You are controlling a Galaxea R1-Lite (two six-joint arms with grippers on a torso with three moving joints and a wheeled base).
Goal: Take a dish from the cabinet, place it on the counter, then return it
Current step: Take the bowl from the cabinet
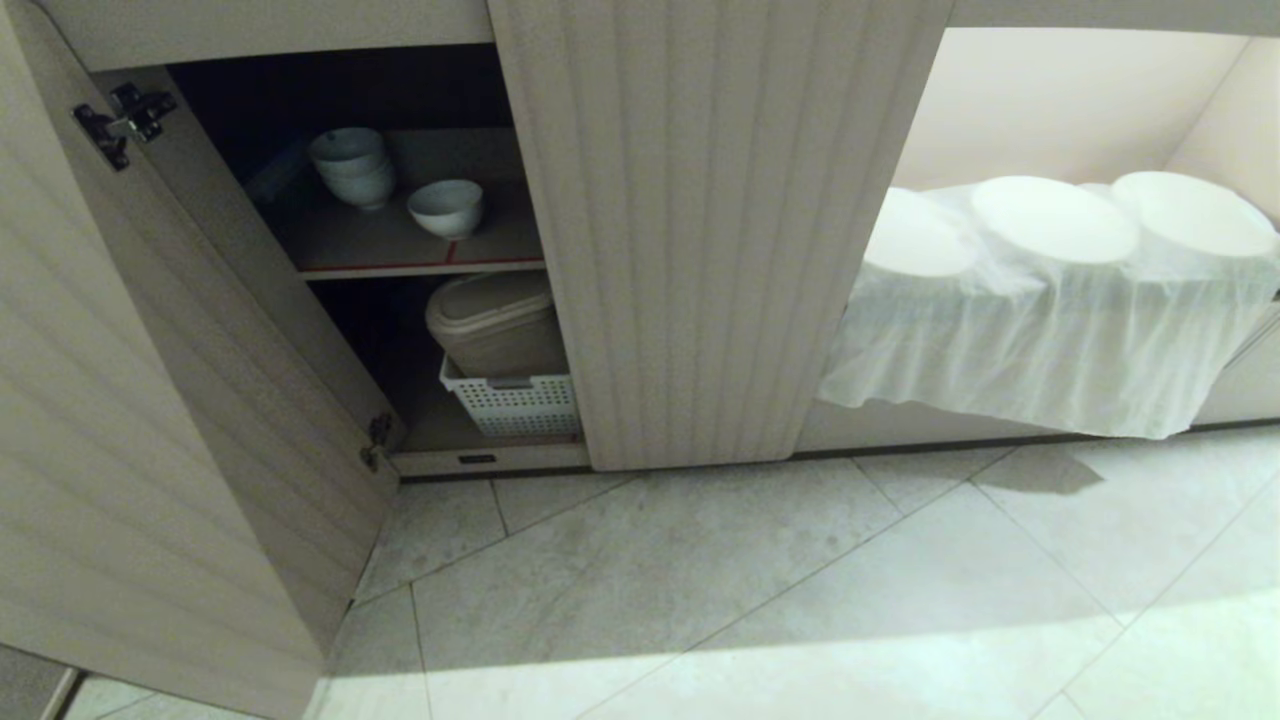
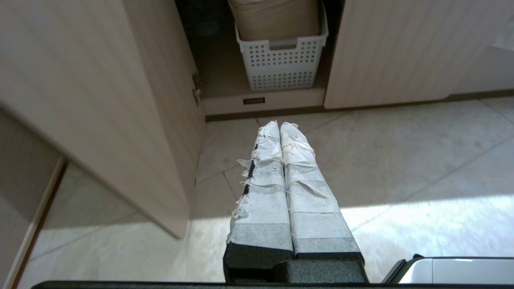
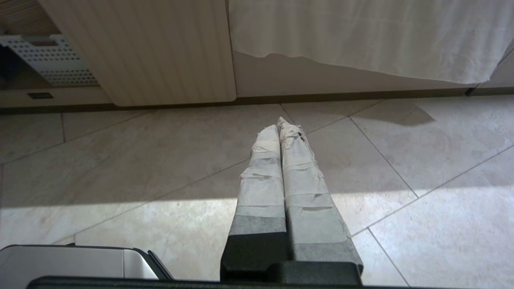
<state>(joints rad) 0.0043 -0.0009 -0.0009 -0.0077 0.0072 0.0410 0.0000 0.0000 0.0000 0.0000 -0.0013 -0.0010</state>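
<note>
Cabinet (image 1: 700,250) left door swung open. Dish (image 1: 446,207) sits upright on the upper shelf (image 1: 420,262), just beside stacked bowls (image 1: 352,166); basket (image 1: 515,400) with a beige bin (image 1: 495,325) below. Left gripper (image 2: 280,125) pressed closed, empty, low over the floor (image 1: 800,600) before the opening. Right gripper (image 3: 280,122) likewise closed, empty, over tiles.

Small plain white bowl (image 1: 446,207), upright on the upper shelf of the low beige ribbed cabinet (image 1: 700,250), behind the red-taped edge, just beside the stacked bowls. Left cabinet door swung wide open.
</note>
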